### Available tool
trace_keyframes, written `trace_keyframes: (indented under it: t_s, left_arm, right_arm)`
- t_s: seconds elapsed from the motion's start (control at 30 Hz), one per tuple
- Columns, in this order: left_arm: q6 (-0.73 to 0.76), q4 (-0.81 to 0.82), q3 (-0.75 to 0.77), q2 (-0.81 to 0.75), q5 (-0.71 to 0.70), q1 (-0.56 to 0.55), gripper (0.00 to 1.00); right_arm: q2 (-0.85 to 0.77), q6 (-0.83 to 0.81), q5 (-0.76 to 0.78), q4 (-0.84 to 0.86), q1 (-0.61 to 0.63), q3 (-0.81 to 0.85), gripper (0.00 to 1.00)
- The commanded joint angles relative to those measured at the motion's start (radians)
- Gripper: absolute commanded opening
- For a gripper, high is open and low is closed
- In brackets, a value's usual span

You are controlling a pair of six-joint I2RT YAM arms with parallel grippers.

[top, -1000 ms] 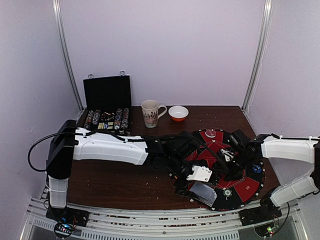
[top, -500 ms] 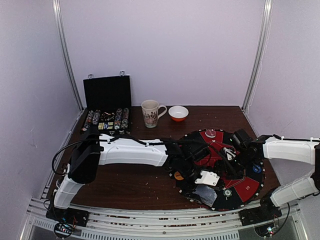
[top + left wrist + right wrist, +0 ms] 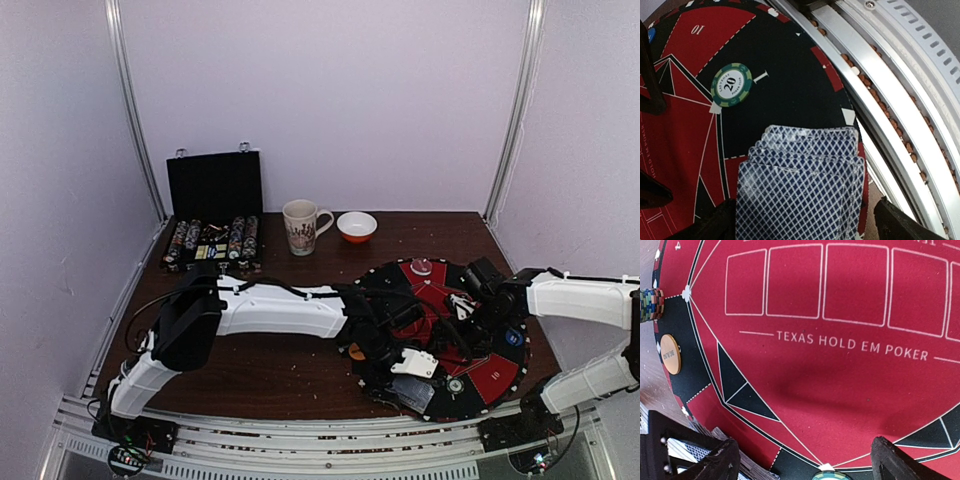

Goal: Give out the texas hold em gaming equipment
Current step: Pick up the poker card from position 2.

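The left arm has pulled its elbow in, and the left gripper [image 3: 802, 212] has come down low over the cards [image 3: 805, 155]. The cards lie in a small fan on the near edge of the mat [image 3: 790, 60], with a green chip [image 3: 731, 85] just beside them. The fingers are spread wide, one on each side of the cards, not pinching yet. The right gripper [image 3: 800, 455] has hardly moved. Its fingers are spread too and hold nothing. I think the cards get picked up next, ready to deal.

Both arms reach inward — left tool [image 3: 805, 226], right tool [image 3: 802, 462] (both agape).
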Motion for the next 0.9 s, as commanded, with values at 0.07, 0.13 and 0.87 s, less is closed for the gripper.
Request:
trace_keyframes:
  t_s: [0.07,0.13,0.87]
  left_arm:
    - [-0.013,-0.009,0.055,0.052,-0.031,-0.005,0.97]
    - [-0.017,-0.009,0.065,0.061,-0.027,-0.005,0.95]
    - [0.023,-0.022,-0.071,0.027,-0.062,-0.014,0.55]
  right_arm:
    - [-0.015,-0.006,0.045,-0.041,-0.005,0.028,0.93]
    - [-0.017,-0.006,0.046,-0.046,-0.005,0.031,0.93]
    - [-0.041,0.013,0.14,-0.135,-0.005,0.092,0.92]
